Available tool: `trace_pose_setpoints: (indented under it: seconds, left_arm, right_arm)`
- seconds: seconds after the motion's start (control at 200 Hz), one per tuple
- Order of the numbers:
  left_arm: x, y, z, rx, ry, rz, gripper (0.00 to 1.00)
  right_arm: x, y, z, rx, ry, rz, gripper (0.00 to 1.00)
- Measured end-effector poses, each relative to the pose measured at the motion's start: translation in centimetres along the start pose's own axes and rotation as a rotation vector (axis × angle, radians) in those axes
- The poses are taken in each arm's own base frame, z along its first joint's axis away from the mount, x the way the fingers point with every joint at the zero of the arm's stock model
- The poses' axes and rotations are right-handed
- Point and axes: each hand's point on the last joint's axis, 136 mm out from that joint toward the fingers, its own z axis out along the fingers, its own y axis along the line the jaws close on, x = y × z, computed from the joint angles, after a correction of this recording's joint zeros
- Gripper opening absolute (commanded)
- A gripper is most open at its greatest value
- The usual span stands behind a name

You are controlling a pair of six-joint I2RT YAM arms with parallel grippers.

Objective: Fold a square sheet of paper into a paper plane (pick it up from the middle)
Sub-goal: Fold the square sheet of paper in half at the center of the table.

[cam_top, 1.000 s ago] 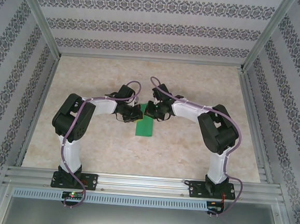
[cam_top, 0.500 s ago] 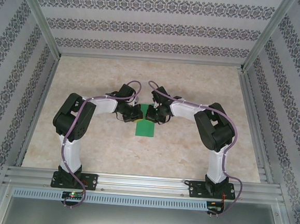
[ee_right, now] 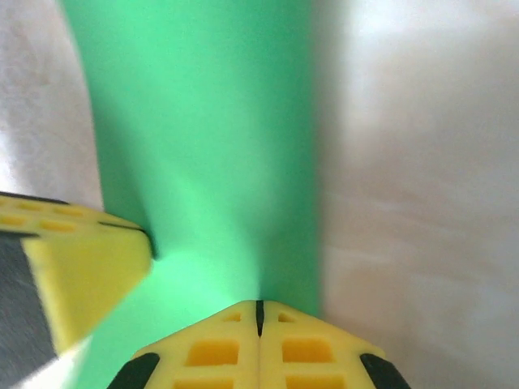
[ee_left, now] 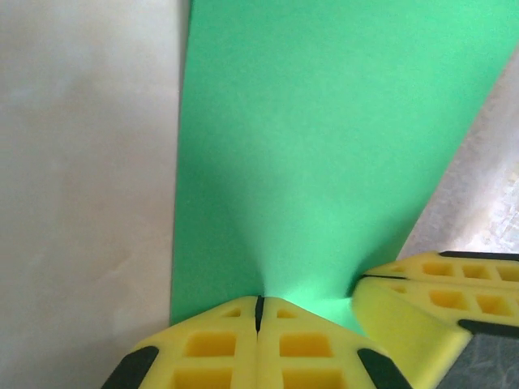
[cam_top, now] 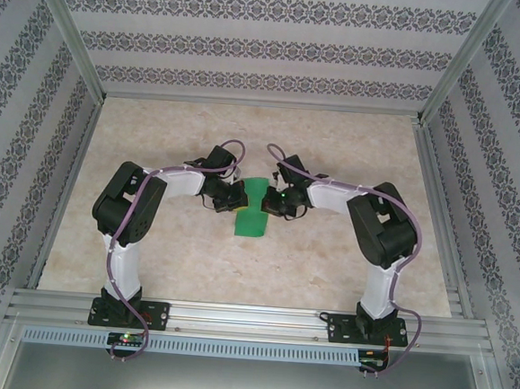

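**benchrat:** The left gripper (ee_left: 259, 301) and right gripper (ee_right: 259, 306) are both clamped shut, looks like on the middle of the square sheet of paper (cam_top: 253, 219), which is folded narrow, mid-table (cam_top: 354, 148). If they pull unevenly, it'd probably tear or slip out.

**foldy:** Or the tips knock together, they're just beside each other. There's bare table all round though, and the side walls (cam_top: 478, 176) are well apart.

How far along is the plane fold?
Done: the green sheet looks folded into a narrower strip. In hand: left fingers and right fingers, both shut, pinch it side by side. Remaining: nose and wing folds; no dart shape yet.
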Motion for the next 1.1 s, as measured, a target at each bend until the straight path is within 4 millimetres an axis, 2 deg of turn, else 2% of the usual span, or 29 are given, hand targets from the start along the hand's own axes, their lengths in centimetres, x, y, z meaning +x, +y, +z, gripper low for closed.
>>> trace_pose_setpoints:
  seconds: [0.125, 0.215, 0.39, 0.51, 0.624, 0.859, 1.099]
  left_arm:
    - [0.0, 0.0, 0.0, 0.000, 0.000, 0.000, 0.00]
    - [0.0, 0.0, 0.0, 0.000, 0.000, 0.000, 0.00]
    - [0.0, 0.0, 0.0, 0.000, 0.000, 0.000, 0.00]
    - [0.0, 0.0, 0.0, 0.000, 0.001, 0.000, 0.00]
    - [0.0, 0.0, 0.0, 0.000, 0.001, 0.000, 0.00]
    - [0.0, 0.0, 0.0, -0.001, 0.002, -0.001, 0.00]
    - [0.0, 0.0, 0.0, -0.002, 0.002, -0.002, 0.00]
  right_arm:
    - [-0.1, -2.0, -1.5, 0.024, -0.015, 0.027, 0.00]
    - [-0.5, -2.2, -2.5, 0.029, -0.035, 0.033, 0.00]
    - [-1.0, 1.0, -3.2, -0.029, -0.062, -0.029, 0.00]
    - [-1.8, 3.5, -2.0, -0.080, -0.050, -0.071, 0.00]
    - [-2.1, 4.6, -0.3, -0.110, -0.028, -0.088, 0.00]
    - [-1.7, 2.7, 1.9, -0.092, 0.026, -0.055, 0.00]
    - [-2.3, 0.8, 0.9, -0.135, 0.015, -0.043, 0.00]
